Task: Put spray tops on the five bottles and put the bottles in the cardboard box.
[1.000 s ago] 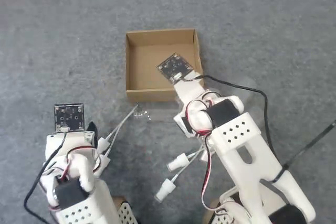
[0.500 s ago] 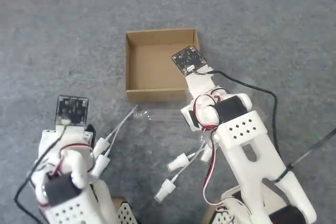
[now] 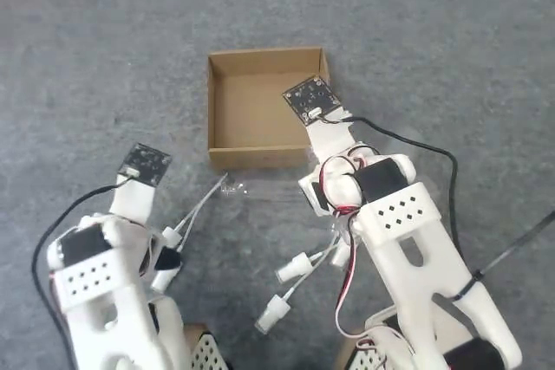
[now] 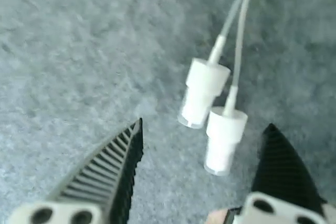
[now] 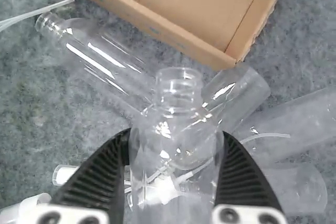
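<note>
Two white spray tops [image 4: 202, 93] [image 4: 224, 140] with thin dip tubes lie side by side on the grey carpet, between the fingers of my open left gripper [image 4: 203, 126]. In the high view these tops [image 3: 173, 236] sit beside the left arm. My right gripper [image 5: 174, 134] is shut on a clear bottle [image 5: 176, 114], whose open neck points up in the wrist view, just in front of the cardboard box [image 5: 173, 9]. Seen from above, the box [image 3: 218, 110] has nothing in it. Another clear bottle [image 5: 100, 56] lies along the box's front wall.
More clear bottles [image 5: 299, 119] [image 5: 239, 90] lie piled beside the held one near the box corner. Two further spray tops [image 3: 299, 266] [image 3: 276, 309] lie on the carpet between the arms. Open carpet stretches left and right of the box.
The left arm's wrist has swung right and forward over the two spray tops. The right arm shifted right along the box's front corner a second ago, then stayed still.
</note>
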Controlling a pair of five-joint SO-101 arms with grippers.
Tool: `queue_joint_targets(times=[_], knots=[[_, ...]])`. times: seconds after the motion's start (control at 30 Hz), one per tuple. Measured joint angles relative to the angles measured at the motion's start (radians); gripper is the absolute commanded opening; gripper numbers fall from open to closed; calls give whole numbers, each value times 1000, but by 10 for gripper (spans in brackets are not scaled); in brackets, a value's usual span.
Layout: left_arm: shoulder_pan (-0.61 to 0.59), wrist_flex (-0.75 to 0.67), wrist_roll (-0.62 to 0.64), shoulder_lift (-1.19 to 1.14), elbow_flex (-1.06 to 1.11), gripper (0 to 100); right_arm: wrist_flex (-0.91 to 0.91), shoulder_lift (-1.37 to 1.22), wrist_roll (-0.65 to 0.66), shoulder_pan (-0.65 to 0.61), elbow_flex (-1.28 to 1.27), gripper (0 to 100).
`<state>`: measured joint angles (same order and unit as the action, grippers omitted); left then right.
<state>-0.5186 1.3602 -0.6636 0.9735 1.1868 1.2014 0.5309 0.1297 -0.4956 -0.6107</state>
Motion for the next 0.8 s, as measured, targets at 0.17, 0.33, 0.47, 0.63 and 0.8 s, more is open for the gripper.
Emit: queue_joint_targets(times=[0.17, 0.33, 0.47, 0.63, 0.8], knots=[[0, -46, -66, -132, 0, 328, 0, 0, 0, 0, 0, 104], [-2, -201, -72, -242, 20, 327, 0, 0, 0, 0, 0, 104], [-2, -302, -72, -344, 20, 327, 0, 0, 0, 0, -6, 104], [-26, -408, -72, -457, 12, 327, -37, 2, 0, 0, -38, 104], [-81, -451, -14, -488, -78, 327, -78, 2, 0, 0, -63, 104]])
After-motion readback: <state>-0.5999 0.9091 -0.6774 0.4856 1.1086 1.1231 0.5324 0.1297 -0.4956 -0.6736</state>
